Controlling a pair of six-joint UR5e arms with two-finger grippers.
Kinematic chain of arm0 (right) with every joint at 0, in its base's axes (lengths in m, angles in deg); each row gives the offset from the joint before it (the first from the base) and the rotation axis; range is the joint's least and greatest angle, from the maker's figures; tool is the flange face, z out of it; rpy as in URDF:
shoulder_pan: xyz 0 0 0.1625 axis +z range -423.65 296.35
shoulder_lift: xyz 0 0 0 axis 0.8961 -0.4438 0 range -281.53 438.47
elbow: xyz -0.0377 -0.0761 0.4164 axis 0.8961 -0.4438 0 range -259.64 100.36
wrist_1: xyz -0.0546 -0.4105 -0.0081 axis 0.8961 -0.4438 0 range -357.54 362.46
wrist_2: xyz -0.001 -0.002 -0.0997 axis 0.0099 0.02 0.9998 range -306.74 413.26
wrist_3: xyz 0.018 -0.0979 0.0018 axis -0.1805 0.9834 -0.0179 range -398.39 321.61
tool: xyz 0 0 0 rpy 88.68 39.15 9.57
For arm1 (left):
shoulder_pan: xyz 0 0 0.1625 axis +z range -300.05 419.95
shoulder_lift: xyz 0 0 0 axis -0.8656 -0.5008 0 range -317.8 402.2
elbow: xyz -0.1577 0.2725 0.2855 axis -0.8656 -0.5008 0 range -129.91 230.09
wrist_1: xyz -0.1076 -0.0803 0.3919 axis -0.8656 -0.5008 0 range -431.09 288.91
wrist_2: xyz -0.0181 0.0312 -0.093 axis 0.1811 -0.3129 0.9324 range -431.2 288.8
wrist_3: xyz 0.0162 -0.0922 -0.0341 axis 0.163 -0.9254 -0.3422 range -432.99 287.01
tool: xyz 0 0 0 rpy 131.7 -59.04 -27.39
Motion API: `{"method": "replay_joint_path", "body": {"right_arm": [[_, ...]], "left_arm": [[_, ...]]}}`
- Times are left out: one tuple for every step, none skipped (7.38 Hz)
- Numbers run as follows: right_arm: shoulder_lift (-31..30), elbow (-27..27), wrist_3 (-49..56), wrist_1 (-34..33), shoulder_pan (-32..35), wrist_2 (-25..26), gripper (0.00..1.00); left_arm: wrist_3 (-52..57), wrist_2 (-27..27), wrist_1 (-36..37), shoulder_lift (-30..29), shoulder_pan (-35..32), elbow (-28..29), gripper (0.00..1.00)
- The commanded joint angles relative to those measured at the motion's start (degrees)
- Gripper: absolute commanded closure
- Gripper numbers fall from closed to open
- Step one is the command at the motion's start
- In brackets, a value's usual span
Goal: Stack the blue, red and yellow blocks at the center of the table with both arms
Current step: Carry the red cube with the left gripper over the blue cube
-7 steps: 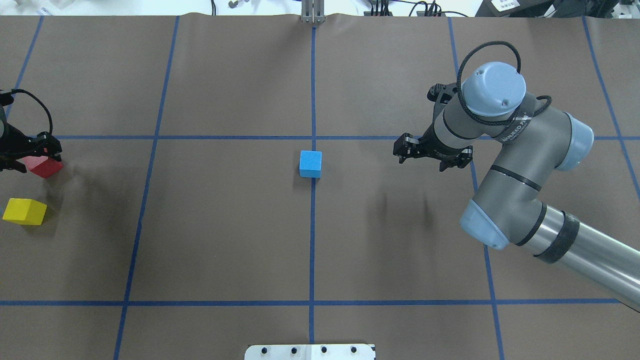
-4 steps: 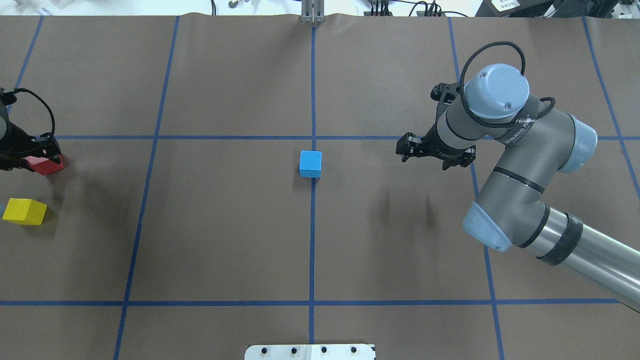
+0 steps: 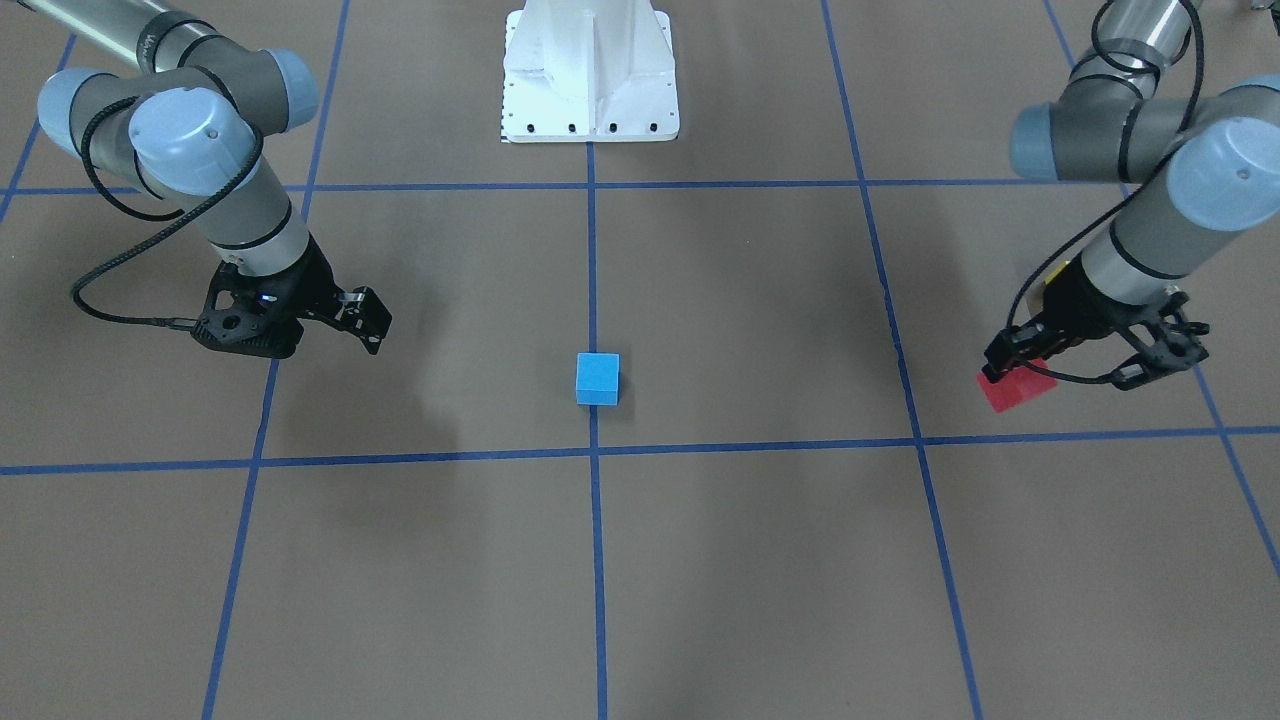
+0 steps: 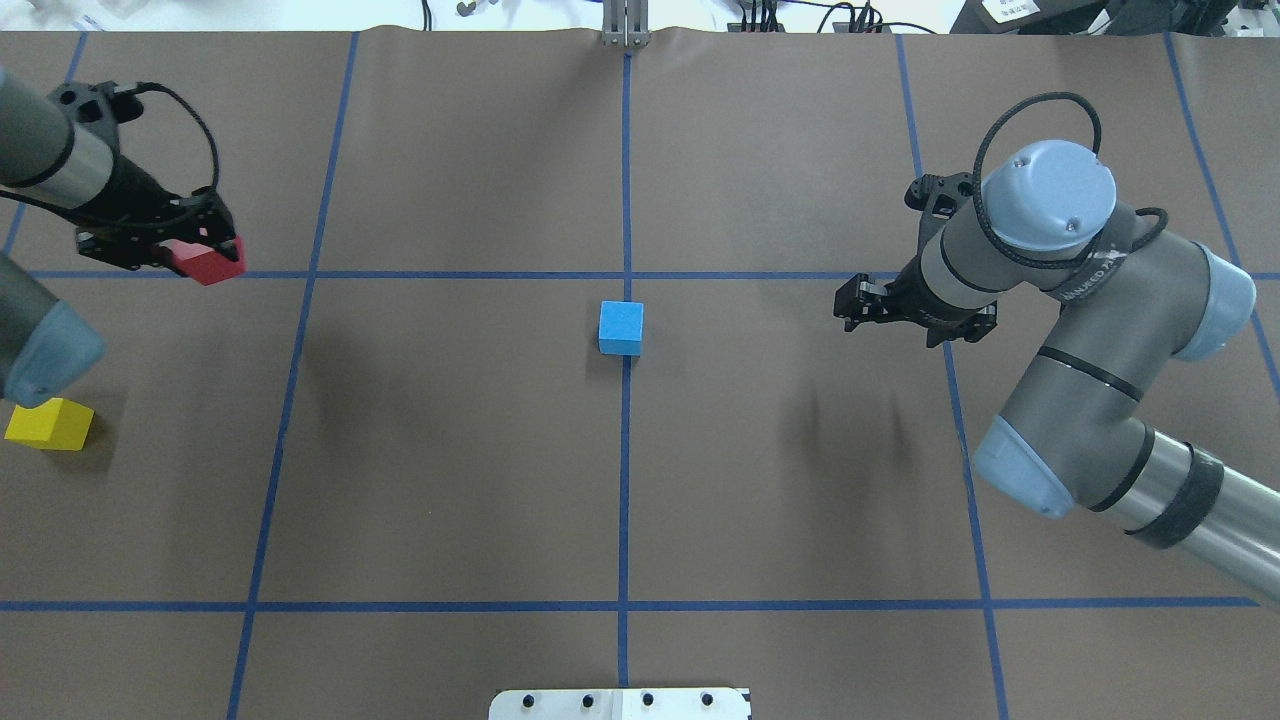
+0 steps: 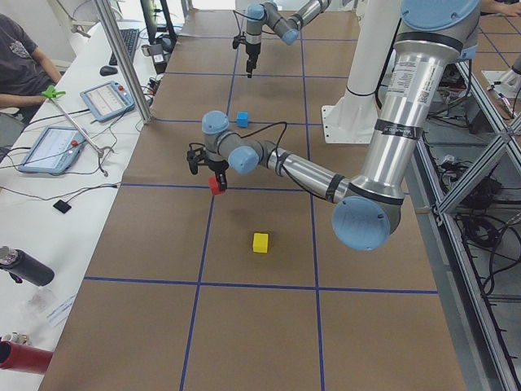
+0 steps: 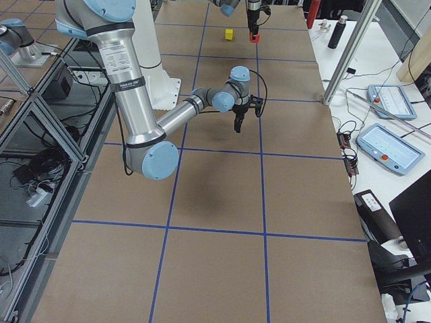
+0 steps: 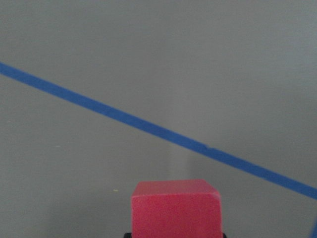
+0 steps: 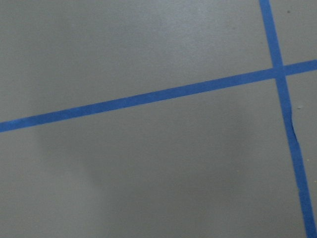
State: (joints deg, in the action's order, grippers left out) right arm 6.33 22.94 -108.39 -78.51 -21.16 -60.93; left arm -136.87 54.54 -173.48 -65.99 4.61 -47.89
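Note:
The blue block [image 4: 621, 327] sits on the table's centre line, also in the front view [image 3: 598, 378]. My left gripper [image 4: 203, 256] is shut on the red block [image 4: 210, 264] and holds it above the table at the far left; the left wrist view shows the block [image 7: 176, 208] over a blue tape line. The yellow block [image 4: 48, 423] lies at the left edge, partly under my left arm's elbow. My right gripper [image 4: 893, 318] hangs open and empty above the table, well right of the blue block.
Blue tape lines [image 4: 625, 500] divide the brown table into a grid. The robot's white base plate [image 4: 620, 704] is at the near edge. Operators' tablets [image 5: 50, 149] and a person sit beyond the table's far side.
My left gripper has lifted the red block off the table and carried it up and to the right in the overhead view, away from the yellow block. My right arm has drifted slightly right.

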Motion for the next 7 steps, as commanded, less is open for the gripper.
{"method": "replay_joint_path", "body": {"right_arm": [[-6.4,2.25,8.58,0.2,2.5,-0.24,0.0],[-8.35,3.23,11.87,0.2,4.95,-0.68,0.0],[-9.94,3.58,13.3,0.55,6.1,-0.68,0.0],[-11.87,3.59,16.35,1.07,7.6,-0.77,0.0],[-14.85,3.5,17.78,4.21,8.74,-1.55,0.0],[-17.23,3.24,17.79,8.25,8.84,-2.34,0.0],[-17.6,3.24,17.71,8.89,8.93,-2.53,0.0]], "left_arm": [[-0.02,-3.19,10.14,-12.33,8.55,-3.01,1.0],[0.16,-5.39,11.33,-16.83,12.23,-2.67,1.0],[1.29,-10.81,11.25,-21.92,16.62,0.03,1.0],[2.44,-14.95,10.82,-26.15,19.19,3.98,1.0],[2.36,-14.99,10.38,-29.67,19.56,8.28,1.0],[2.36,-14.99,10.2,-34.75,20.78,14.41,1.0],[2.36,-14.91,10.02,-38.55,20.97,18.91,1.0]]}}
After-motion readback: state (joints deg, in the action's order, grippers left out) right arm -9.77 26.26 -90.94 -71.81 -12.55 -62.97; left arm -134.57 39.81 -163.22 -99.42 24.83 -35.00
